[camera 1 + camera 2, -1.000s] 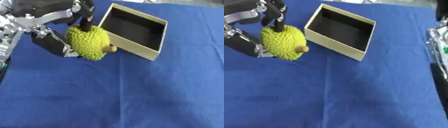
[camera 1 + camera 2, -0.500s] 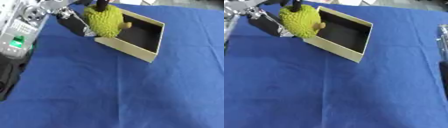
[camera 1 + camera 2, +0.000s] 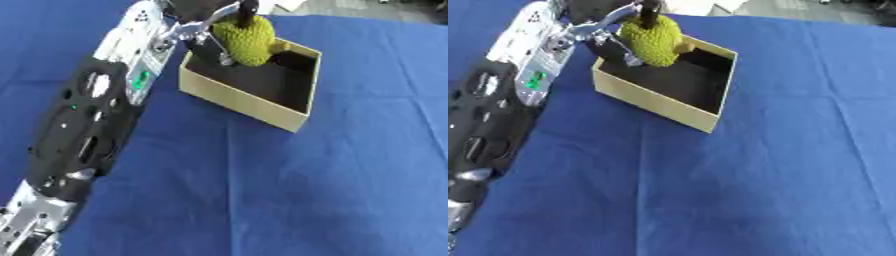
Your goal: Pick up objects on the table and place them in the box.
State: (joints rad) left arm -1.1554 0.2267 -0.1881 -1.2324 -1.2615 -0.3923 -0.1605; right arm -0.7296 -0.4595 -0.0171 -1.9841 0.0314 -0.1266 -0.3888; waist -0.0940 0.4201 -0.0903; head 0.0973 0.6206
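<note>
Left hand [image 3: 210,30] grips durian [image 3: 245,40] — above open box [image 3: 249,102].

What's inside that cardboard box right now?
Over the box, the left hand holds a spiky green fruit. Its dark floor shows nothing else; the part under the fruit is hidden.

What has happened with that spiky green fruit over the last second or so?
The left hand has carried the spiky green fruit away from the blue cloth beside the box and over the open box, where it now hangs above the far corner, fingers still curled round it. It has not been let go. The box looks unmoved on the blue tablecloth; the camera itself has shifted.
</note>
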